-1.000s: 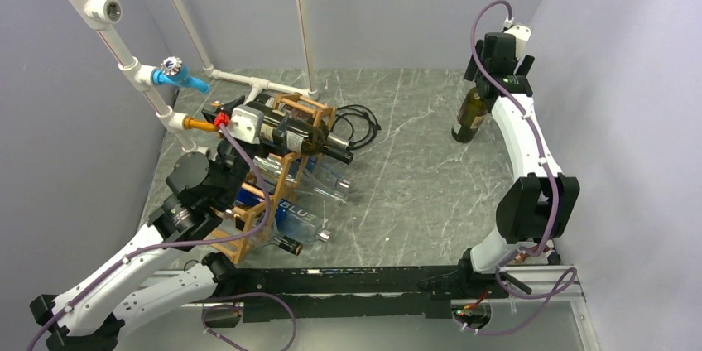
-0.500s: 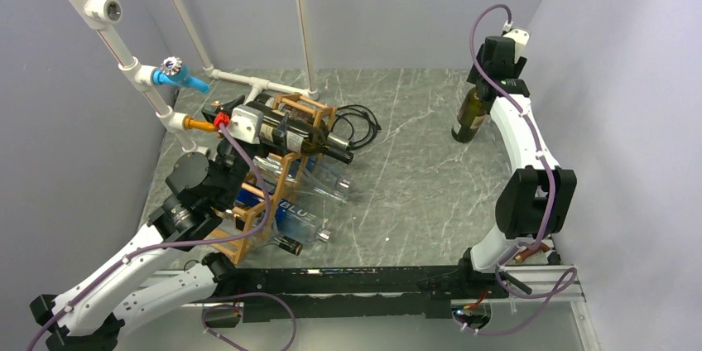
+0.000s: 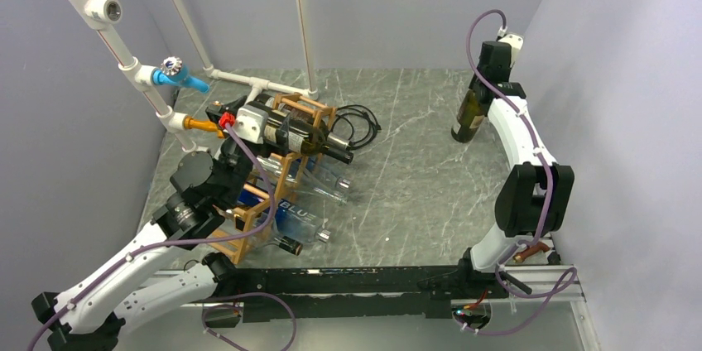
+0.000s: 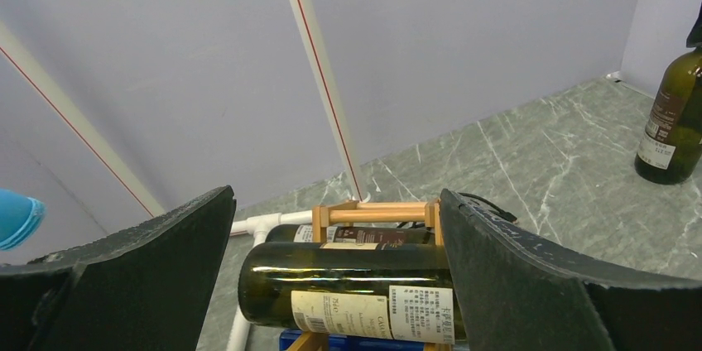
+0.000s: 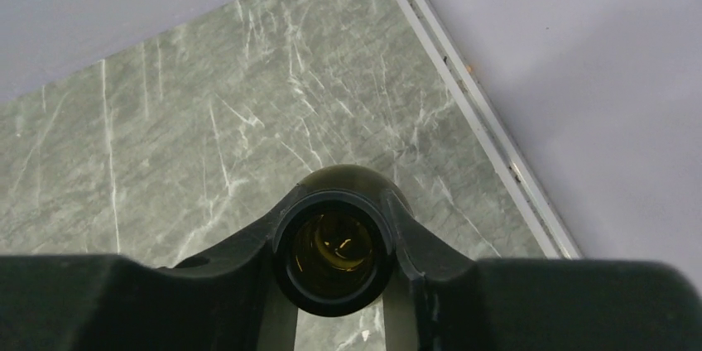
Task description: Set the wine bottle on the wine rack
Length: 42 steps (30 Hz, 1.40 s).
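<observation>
The wine bottle is dark green with a pale label and stands upright at the far right of the table, also visible in the left wrist view. My right gripper comes down from above and is shut on its neck. In the right wrist view the fingers hug the open mouth of the bottle. The wine rack of orange-brown sticks stands at the left and holds several lying bottles. My left gripper is open behind the rack, its fingers on either side of a dark lying bottle without touching it.
White pipes with a blue valve run along the back left beside the rack. A black cable lies coiled just right of the rack. The right wall and a metal edge strip are close to the standing bottle.
My right gripper has closed onto the bottle's neck and its wrist has moved slightly down. The left arm has barely moved and stays open.
</observation>
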{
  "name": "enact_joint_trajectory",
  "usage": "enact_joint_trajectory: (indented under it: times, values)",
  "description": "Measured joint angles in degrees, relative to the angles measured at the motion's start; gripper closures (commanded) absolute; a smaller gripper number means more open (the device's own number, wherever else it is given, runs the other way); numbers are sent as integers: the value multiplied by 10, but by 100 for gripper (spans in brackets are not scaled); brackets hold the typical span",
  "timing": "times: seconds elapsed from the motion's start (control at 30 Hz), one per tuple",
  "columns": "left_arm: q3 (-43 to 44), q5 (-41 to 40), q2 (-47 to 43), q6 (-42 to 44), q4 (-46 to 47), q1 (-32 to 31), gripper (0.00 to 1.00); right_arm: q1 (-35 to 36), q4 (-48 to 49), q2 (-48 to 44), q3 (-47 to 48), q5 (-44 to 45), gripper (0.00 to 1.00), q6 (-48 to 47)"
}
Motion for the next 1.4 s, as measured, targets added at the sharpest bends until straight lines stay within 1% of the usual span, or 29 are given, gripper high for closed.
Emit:
enact_joint_trajectory:
  times: [0.1,0.13,0.17,0.33,0.47,0.57,0.67,0.73,0.8,0.97,1.07,1.23,1.3,1.4]
  values:
    - [-2,0,4,1,3,0,0,0,1,0,0,-9,88,2]
    - [-2,0,5,1,2,0,0,0,1,0,0,-11,95,2]
    - [-2,0,6,1,3,0,0,0,1,0,0,-14,100,2]
    - [-2,-2,6,5,8,0,0,7,-13,-12,-2,-27,100,3]
    - [-2,-3,6,5,9,0,0,33,-29,-56,-27,-48,100,19]
    - [-2,-3,6,5,9,0,1,50,-4,-138,-91,-84,100,58]
    - [-2,-4,6,5,10,0,0,55,46,-250,-183,-113,100,117]
    - [-2,-4,6,5,11,0,0,54,71,-312,-224,-120,100,154]
    - [-2,-4,6,5,10,0,1,52,98,-358,-252,-126,100,189]
    - [-2,-4,4,5,8,0,0,51,166,-435,-314,-153,100,268]
    - [-2,-4,-1,5,7,0,1,51,196,-463,-337,-191,100,315]
    - [-2,-3,-13,3,6,0,0,58,254,-485,-371,-250,100,396]
    - [-2,-4,-21,3,6,0,1,73,273,-489,-381,-259,100,419]
    - [-2,-8,-32,5,7,0,0,115,295,-489,-382,-262,100,429]
